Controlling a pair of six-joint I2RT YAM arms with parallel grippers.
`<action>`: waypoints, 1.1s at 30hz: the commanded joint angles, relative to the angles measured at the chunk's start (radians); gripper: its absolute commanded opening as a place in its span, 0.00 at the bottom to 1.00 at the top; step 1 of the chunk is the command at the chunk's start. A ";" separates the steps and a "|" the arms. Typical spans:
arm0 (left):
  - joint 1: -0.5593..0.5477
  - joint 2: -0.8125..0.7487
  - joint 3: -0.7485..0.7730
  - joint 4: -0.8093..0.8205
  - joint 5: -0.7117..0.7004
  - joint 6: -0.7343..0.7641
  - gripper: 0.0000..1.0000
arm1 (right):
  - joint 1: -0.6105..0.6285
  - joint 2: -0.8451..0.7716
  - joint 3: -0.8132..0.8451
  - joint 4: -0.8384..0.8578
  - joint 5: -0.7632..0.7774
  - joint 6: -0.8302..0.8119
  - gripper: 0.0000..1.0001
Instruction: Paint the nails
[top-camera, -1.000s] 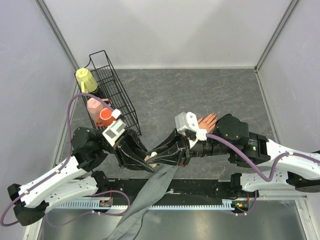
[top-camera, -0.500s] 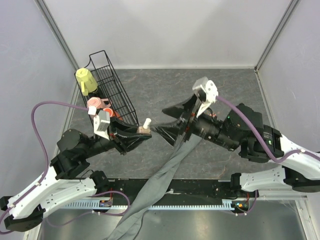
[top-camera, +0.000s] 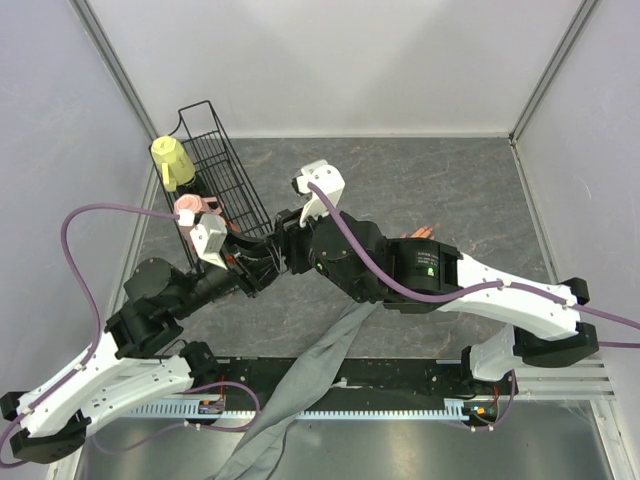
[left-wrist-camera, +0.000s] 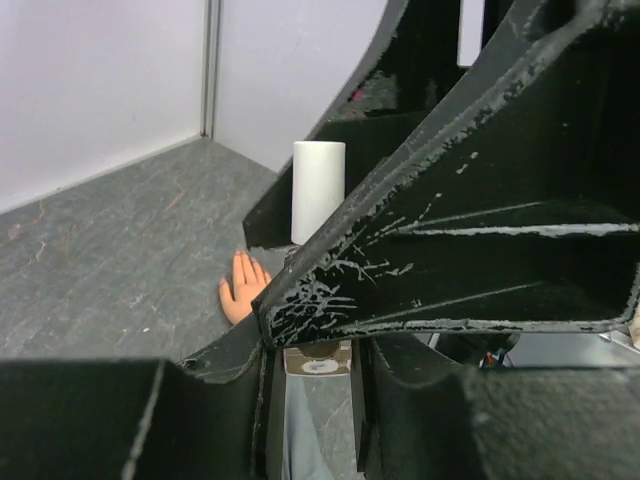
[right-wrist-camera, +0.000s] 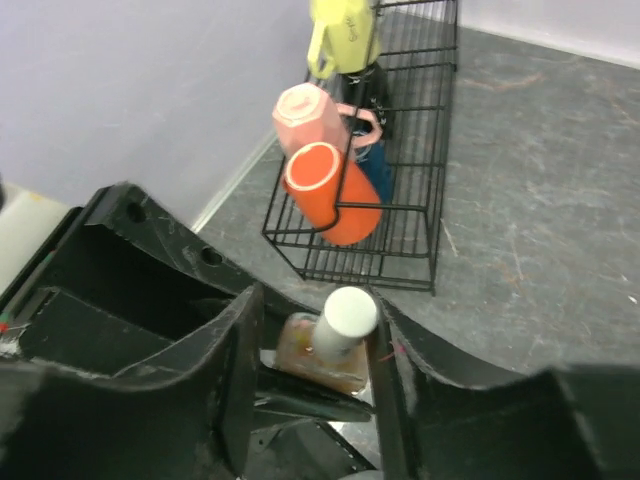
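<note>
Between my right claw's (right-wrist-camera: 313, 310) scuffed black fingers, which stood apart, sat the round white cap (right-wrist-camera: 350, 312) of a small, squarish, brown-tinted bottle (right-wrist-camera: 312, 362). The cap lay close to one finger, with a gap at the other. My left claw (left-wrist-camera: 315, 400) was clamped on the bottle's body. Half a second before, the right arm had hung back to the right, clear of the bottle; it had since swung across to it. Behind that arm the peach hand (top-camera: 418, 236) lay on the mottled grey table (top-camera: 470, 180), its nails (top-camera: 427, 231) too small to judge. Its grey cloth sleeve (top-camera: 330, 350) trailed toward me. A black wire rack (right-wrist-camera: 420, 230) held glossy orange (right-wrist-camera: 322, 190), pink (right-wrist-camera: 308, 108) and yellow (right-wrist-camera: 345, 30) mugs. The yellow one's dark print was unreadable.
</note>
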 joint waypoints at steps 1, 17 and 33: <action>0.000 -0.015 -0.004 0.069 -0.022 0.039 0.02 | 0.007 -0.028 0.037 -0.013 0.054 0.025 0.47; 0.000 -0.111 -0.067 0.226 0.260 -0.064 0.02 | -0.002 -0.184 -0.144 0.131 -0.150 -0.076 0.00; 0.000 -0.028 -0.014 0.436 0.861 -0.268 0.02 | -0.031 -0.336 -0.354 0.373 -0.869 -0.319 0.00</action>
